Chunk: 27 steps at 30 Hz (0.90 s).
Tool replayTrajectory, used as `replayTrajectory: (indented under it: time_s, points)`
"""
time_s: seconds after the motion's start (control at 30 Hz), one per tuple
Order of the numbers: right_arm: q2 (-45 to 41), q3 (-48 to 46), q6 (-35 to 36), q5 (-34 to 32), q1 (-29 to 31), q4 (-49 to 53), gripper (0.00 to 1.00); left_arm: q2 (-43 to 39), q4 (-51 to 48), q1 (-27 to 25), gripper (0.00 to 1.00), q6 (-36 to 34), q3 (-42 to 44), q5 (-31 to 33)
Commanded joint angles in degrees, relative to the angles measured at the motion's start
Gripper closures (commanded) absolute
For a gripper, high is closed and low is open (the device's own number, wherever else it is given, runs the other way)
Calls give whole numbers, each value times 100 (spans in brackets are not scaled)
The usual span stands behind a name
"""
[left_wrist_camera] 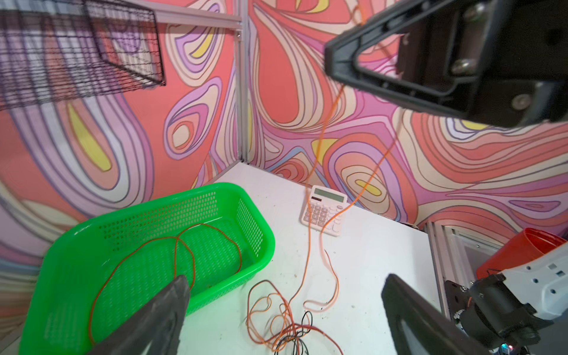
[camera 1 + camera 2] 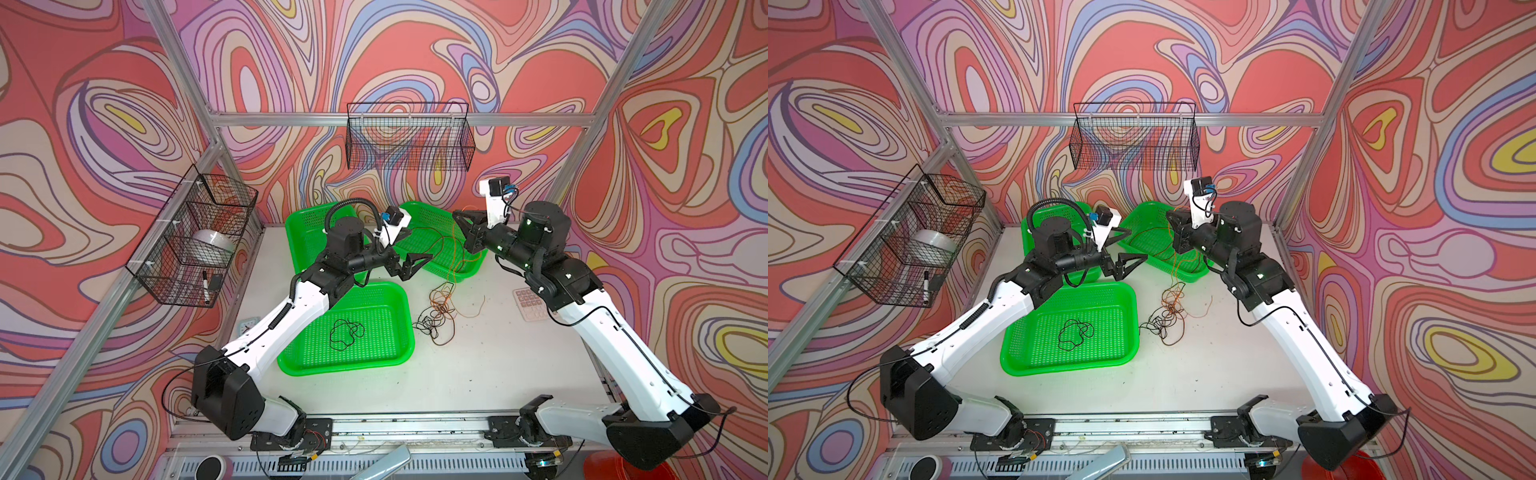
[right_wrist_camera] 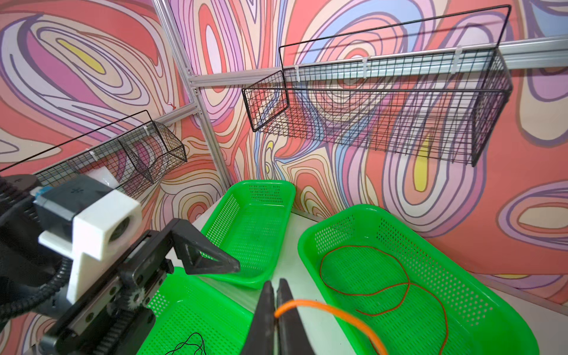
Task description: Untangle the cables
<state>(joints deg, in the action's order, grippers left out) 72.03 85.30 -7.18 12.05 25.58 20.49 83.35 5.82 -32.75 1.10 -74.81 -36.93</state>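
A white tabletop (image 2: 478, 365), flecked with small dark specks, sits inside an aluminium frame (image 2: 399, 119). The walls around it carry swirls of red, pink, lilac and yellow.

The left gripper (image 2: 415, 268) hangs above the table with its jaws spread wide and nothing between them. Below it and toward the right arm, a tangle (image 2: 438, 309) of orange, brown and black cables lies on the bare surface. Nearer the left arm's base than the gripper, a green perforated basket (image 2: 399, 357) holds one loose black cable (image 2: 346, 332). Behind the gripper's wrist stands an empty green basket (image 2: 303, 232).

The right gripper (image 3: 275, 284) is raised and clamped on an orange cable (image 3: 307, 304), which arcs out of its closed tips. In the left wrist view two orange strands drop from it to the tangle. Beneath and just ahead of this gripper, a third green basket (image 3: 461, 289) holds a looping red-brown cable (image 3: 384, 289).

A pale calculator (image 1: 325, 212) lies on the table beside the right forearm. A long wire basket (image 2: 409, 137) hangs on the back rail, beyond both grippers. On the wall outside the left arm, a divided wire basket (image 2: 166, 266) holds a roll of clear tape (image 2: 212, 243) and a marker (image 2: 205, 286). A red tub (image 1: 519, 252) stands off the table's edge near the right arm's base.
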Motion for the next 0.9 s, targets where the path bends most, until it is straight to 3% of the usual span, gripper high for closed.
replayTrajectory:
  time_s: [0.0, 0.27, 0.57, 0.7, 0.87]
  points:
    - [43, 116, -80, 306, 25, 61, 100, 410, 574, -229, 0, -63, -254, -357]
    - [169, 416, -243, 817, 19, 122, 100, 1269, 1257, -380, 0, 446, -626, -464]
    - [223, 383, -393, 934, 25, 40, 100, 1725, 2606, -516, 0, 1026, -421, -737]
    - [276, 352, -519, 965, 24, -51, 100, 1975, 2608, -608, 0, 936, -586, -702]
    - [155, 188, -736, 956, 25, -294, 100, 2361, 2775, -627, 12, 1051, -839, -517]
